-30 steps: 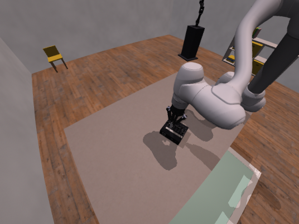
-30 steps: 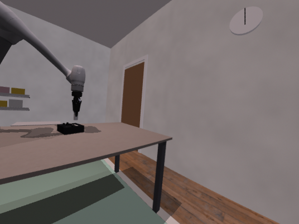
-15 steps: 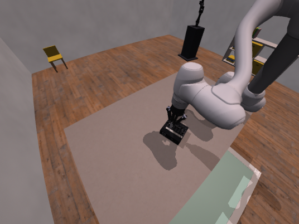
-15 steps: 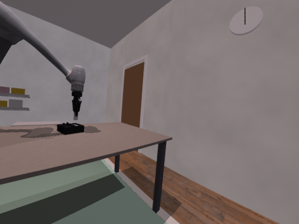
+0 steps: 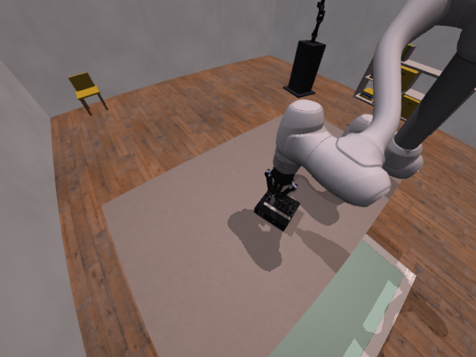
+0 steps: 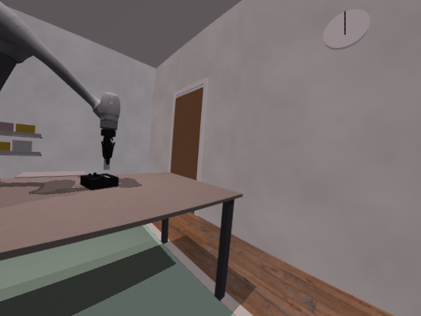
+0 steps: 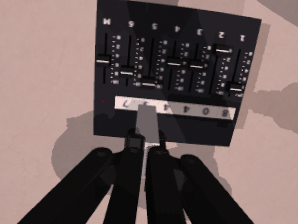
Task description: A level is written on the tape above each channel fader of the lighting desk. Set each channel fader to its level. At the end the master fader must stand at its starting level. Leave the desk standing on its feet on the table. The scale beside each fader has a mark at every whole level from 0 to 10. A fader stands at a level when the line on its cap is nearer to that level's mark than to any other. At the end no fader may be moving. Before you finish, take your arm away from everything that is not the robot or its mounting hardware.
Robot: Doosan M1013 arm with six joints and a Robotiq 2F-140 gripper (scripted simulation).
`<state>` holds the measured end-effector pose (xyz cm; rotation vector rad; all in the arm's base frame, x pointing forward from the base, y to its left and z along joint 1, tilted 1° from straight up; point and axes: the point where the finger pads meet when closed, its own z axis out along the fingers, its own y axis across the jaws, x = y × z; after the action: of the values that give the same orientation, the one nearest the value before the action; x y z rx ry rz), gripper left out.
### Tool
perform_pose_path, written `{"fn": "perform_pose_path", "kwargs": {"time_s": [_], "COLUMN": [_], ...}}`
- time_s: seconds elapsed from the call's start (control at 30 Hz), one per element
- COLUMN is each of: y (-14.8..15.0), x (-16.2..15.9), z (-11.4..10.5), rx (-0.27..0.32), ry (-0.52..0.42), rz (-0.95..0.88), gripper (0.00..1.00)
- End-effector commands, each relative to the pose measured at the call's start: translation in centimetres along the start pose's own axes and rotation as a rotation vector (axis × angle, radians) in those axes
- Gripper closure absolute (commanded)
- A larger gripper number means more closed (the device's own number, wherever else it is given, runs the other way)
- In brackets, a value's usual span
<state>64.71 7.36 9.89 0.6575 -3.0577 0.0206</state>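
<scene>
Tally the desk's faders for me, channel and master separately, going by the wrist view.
Channel faders, numbered 1 to 6: 6
Master fader, marked M: 1
Total: 7
</scene>
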Motion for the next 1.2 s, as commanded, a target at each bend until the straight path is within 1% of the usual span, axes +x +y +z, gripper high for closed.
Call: {"fn": "perform_pose_path", "kwargs": {"time_s": [0.0,1.17], "y": [0.0,0.0], "x": [0.0,0.0], "z": [0.0,1.9], "rx": [0.000,0.000], "ry": [0.000,0.000], "rz": [0.000,0.000], "gripper": [1.00,1.00]}}
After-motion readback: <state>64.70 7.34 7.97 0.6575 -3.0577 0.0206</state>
